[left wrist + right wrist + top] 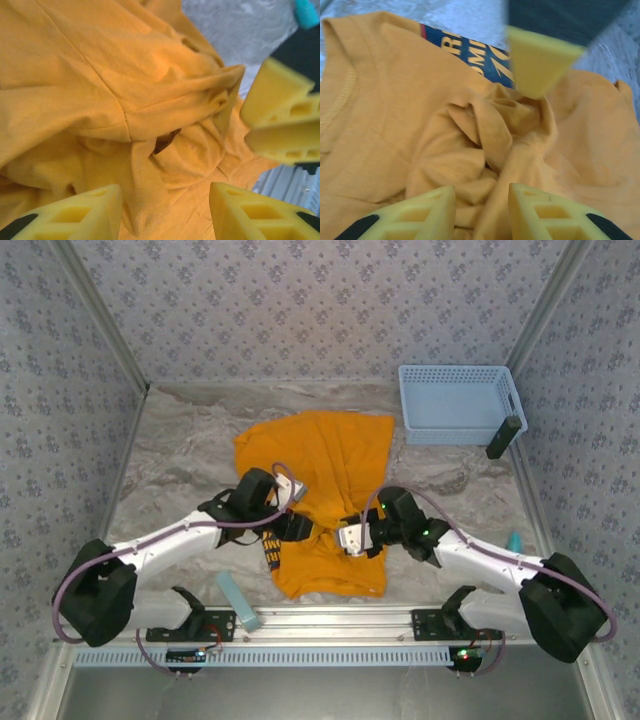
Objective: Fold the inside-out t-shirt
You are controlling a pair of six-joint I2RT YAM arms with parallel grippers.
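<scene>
One blue basket point(450, 400) apart from bunched t-shirt point(330, 455), left gripper point(165, 195) parted wide, right gripper point(482, 195) parted narrowly

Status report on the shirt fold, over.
Left end effector open, right end effector open, both over bunched cloth. T-shirt rumpled, not folded. Basket apart, far right.

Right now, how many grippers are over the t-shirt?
2. The left gripper is over bunched fabric at the left side of the orange-yellow t-shirt. The right gripper faces it from the right side. Both have their jaws apart.
</scene>
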